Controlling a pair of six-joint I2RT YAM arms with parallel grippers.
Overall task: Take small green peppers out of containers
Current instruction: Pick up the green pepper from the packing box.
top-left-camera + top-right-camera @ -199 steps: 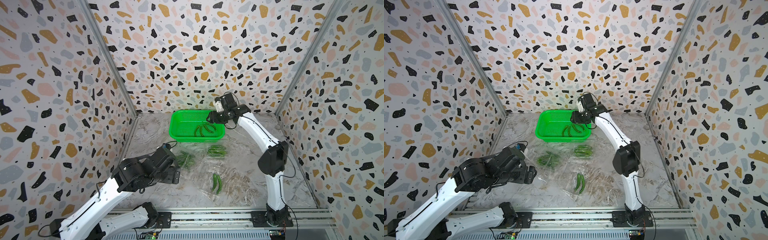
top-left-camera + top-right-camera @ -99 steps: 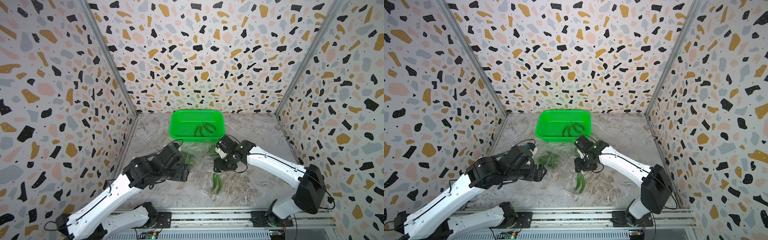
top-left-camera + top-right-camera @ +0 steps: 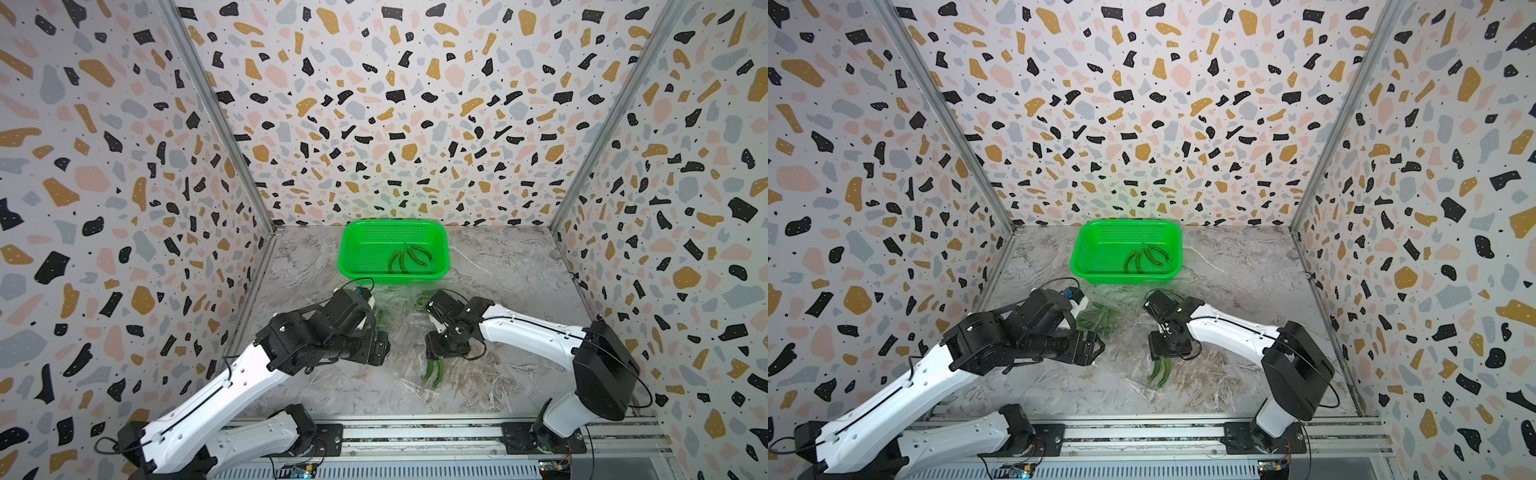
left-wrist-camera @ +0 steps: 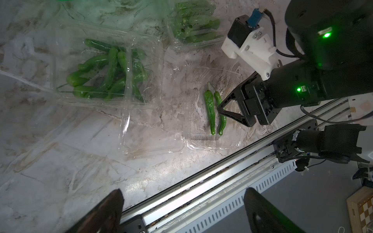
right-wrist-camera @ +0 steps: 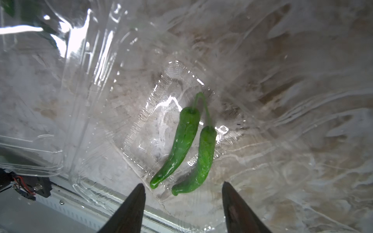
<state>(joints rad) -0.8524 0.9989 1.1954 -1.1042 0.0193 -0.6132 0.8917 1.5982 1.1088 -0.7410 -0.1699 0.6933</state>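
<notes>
two glossy, slim, curved green peppers (image 5: 187,141) with thin stems lie side by side in a clear crinkly container (image 5: 141,131), lower centre of the frame. the jaws of the right arm (image 3: 523,332) stand open by their tips, holding nothing; the jaws of the left arm (image 3: 232,386) gape wide, empty.

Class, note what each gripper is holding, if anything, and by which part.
Nothing is held. The right gripper stands open over two small green peppers in a clear container; the left gripper is open and empty.

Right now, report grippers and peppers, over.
Left gripper open, empty. Right gripper open, over two peppers in near open pack. Basket holds four peppers. Nothing covering the pair.
</notes>
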